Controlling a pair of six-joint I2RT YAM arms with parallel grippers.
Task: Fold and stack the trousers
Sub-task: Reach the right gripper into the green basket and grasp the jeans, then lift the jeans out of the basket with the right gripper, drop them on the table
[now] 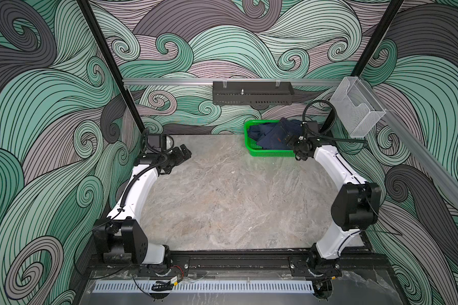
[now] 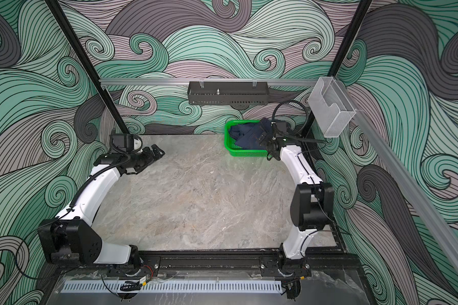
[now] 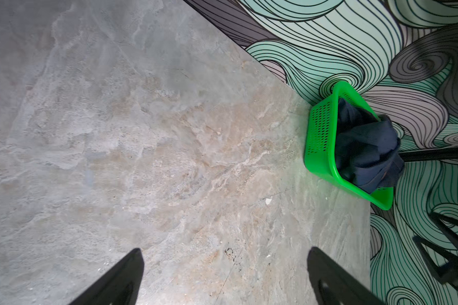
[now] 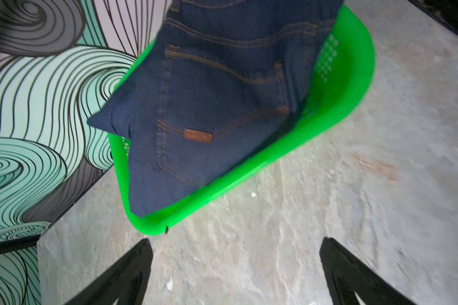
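Note:
The trousers (image 1: 273, 133) (image 2: 249, 134) are dark navy jeans, lying crumpled in a green basket (image 1: 265, 153) (image 2: 246, 153) at the table's back right. The right wrist view shows their orange stitching, a back pocket and a small tan patch (image 4: 198, 136). My right gripper (image 1: 288, 140) (image 2: 262, 140) (image 4: 236, 240) hovers open at the basket's right end, holding nothing; its fingertips (image 4: 143, 248) stand just short of the rim (image 4: 249, 174). My left gripper (image 1: 185, 151) (image 2: 158, 151) (image 3: 224, 250) is open and empty at the back left, pointing toward the distant basket (image 3: 320, 132) with the trousers (image 3: 365, 148) in it.
The grey marble table (image 1: 222, 198) spreads between the two arms. A black perforated shelf (image 1: 251, 96) hangs on the back rail above the basket. A white wire-mesh box (image 1: 354, 111) is mounted on the right rail. Patterned walls enclose three sides.

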